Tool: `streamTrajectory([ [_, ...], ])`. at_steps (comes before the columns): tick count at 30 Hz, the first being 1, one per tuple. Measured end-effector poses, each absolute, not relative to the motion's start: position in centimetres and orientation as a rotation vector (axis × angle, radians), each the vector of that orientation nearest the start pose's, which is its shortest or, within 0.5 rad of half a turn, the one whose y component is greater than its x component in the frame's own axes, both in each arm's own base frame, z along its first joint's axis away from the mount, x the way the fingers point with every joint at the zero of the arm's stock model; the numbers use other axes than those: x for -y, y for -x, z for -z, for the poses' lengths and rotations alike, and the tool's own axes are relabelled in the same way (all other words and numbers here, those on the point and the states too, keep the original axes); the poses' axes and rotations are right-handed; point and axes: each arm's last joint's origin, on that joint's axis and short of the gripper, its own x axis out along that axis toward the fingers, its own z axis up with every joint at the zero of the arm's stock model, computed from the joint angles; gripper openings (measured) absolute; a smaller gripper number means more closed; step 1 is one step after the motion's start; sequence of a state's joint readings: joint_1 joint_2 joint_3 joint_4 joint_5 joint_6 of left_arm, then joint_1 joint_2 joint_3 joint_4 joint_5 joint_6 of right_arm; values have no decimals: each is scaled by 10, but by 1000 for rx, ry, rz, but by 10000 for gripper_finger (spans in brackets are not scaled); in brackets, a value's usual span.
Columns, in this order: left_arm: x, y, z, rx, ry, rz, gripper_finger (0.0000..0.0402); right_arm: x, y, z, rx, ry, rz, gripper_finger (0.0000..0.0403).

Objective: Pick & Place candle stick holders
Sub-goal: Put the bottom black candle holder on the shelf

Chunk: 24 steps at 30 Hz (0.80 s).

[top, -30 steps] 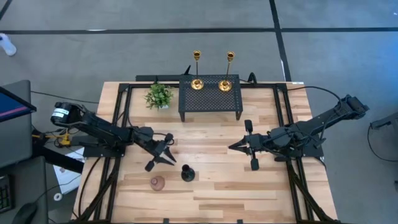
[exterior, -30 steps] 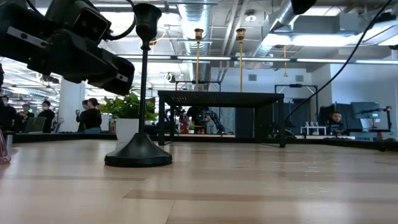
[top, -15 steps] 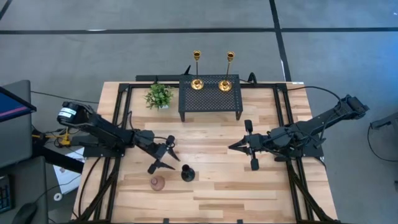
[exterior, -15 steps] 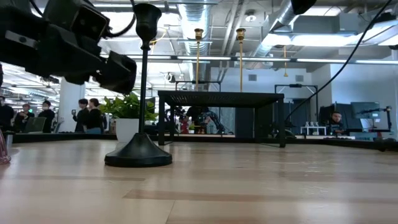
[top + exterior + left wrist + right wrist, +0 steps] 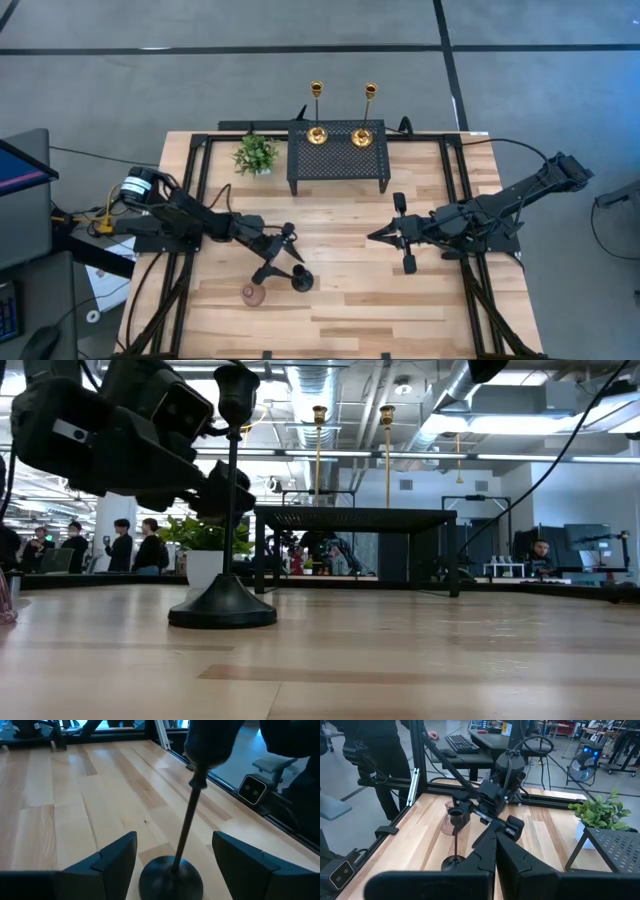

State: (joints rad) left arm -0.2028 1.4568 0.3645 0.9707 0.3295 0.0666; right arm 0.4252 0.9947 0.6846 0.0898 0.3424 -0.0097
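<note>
left wrist view cuts off the black candle stick holder (image 5: pixel 192 810) top.

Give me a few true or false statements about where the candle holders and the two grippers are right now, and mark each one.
1. Both gold candle stick holders stand on the black mesh stand. True.
2. The left gripper is shut on the black candle stick holder. False: its fingers are open, one on each side of the stem.
3. The pinkish-brown holder is on the mesh stand. False: it sits on the table near the black holder.
4. The right gripper holds a gold holder. False: it is shut and empty, over mid-table.
5. The potted plant stands beside the mesh stand. True.
</note>
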Motion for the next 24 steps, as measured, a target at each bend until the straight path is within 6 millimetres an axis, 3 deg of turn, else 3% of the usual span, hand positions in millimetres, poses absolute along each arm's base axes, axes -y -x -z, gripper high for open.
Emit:
streamTrajectory([
  [12, 70, -247, -163, -117, -5, 569, 215, -82, -205, -286, -207, 93, -83, 0],
  [24, 79, -260, -168, -99, -6, 588, 205, -82, -205, -286, -207, 91, -83, 0],
])
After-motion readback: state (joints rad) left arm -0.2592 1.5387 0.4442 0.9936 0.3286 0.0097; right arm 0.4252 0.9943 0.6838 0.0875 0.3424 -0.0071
